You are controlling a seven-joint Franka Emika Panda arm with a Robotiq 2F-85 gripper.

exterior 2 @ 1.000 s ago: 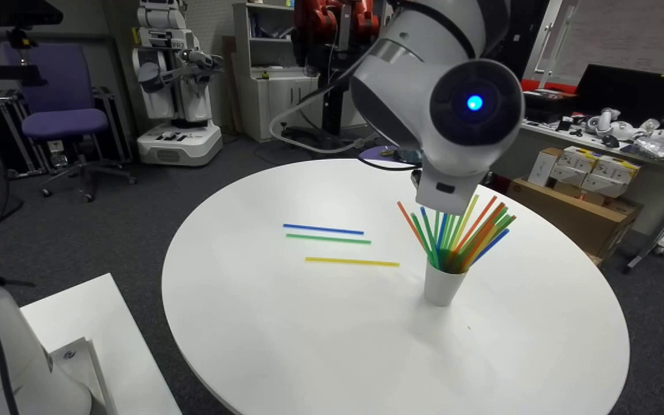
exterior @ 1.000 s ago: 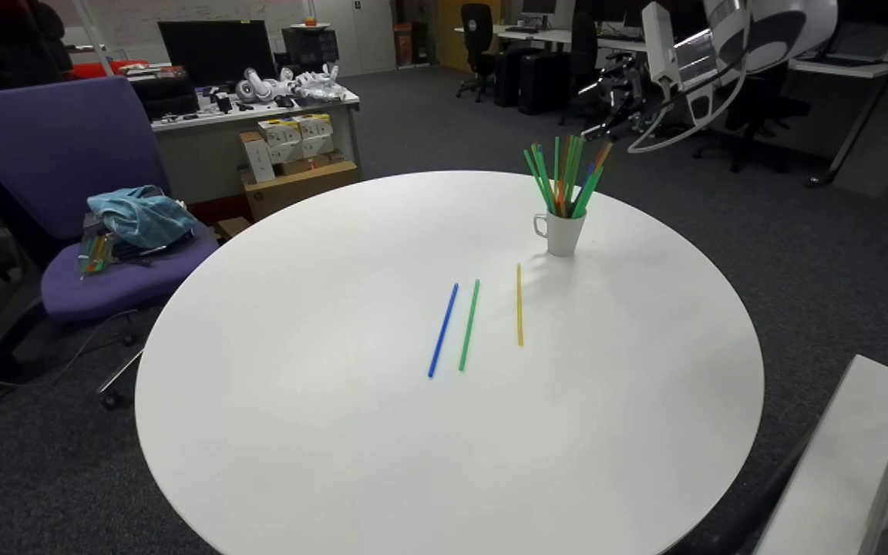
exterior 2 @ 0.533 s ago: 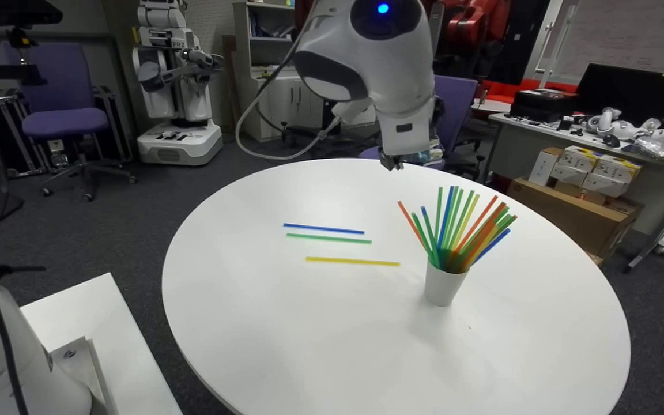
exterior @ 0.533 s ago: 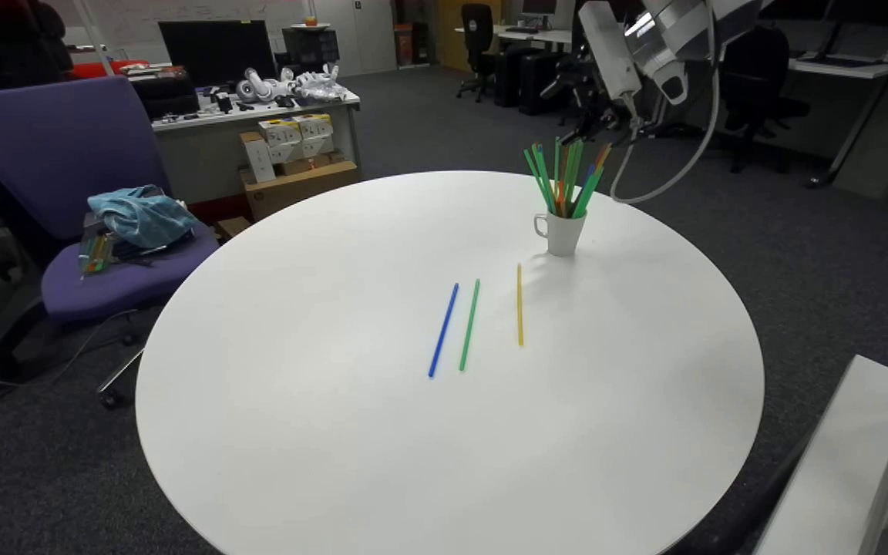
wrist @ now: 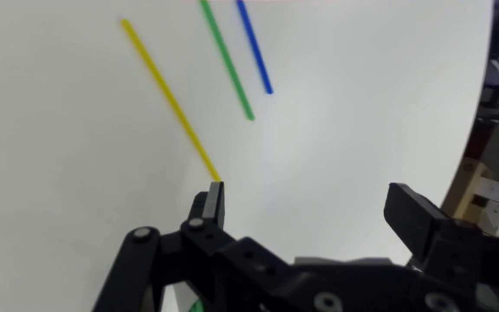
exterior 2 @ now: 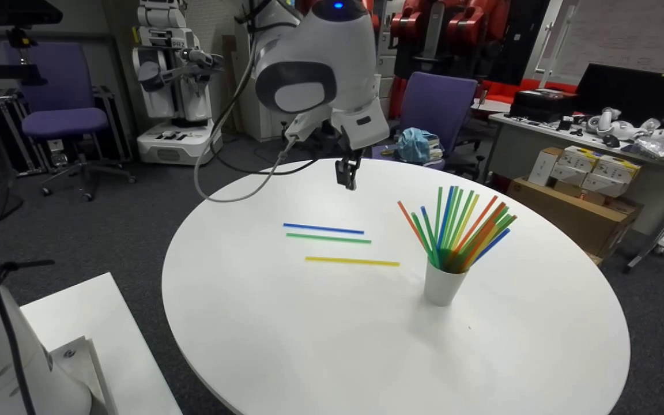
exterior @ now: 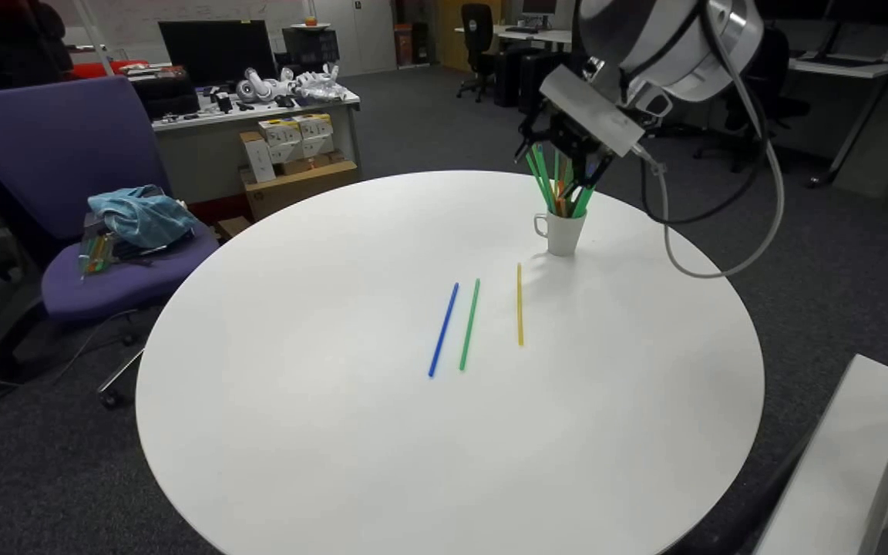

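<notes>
Wrist view shows your gripper (wrist: pixel 306 188), jaws spread wide, holding nothing; from it at ten o'clock lies the yellow straw (wrist: pixel 171 102), at eleven the green straw (wrist: pixel 230 63), then the blue straw (wrist: pixel 256 50). You seem at the approach step; next move probably calls for aligning, then lowering.

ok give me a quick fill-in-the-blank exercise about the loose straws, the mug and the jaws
The loose straw between the blue straw and the yellow straw is ____.
Of these three, the ____ one lies nearest the white mug.
In the wrist view, the jaws are not shut but ____.
Missing words: green; yellow; open.
</notes>
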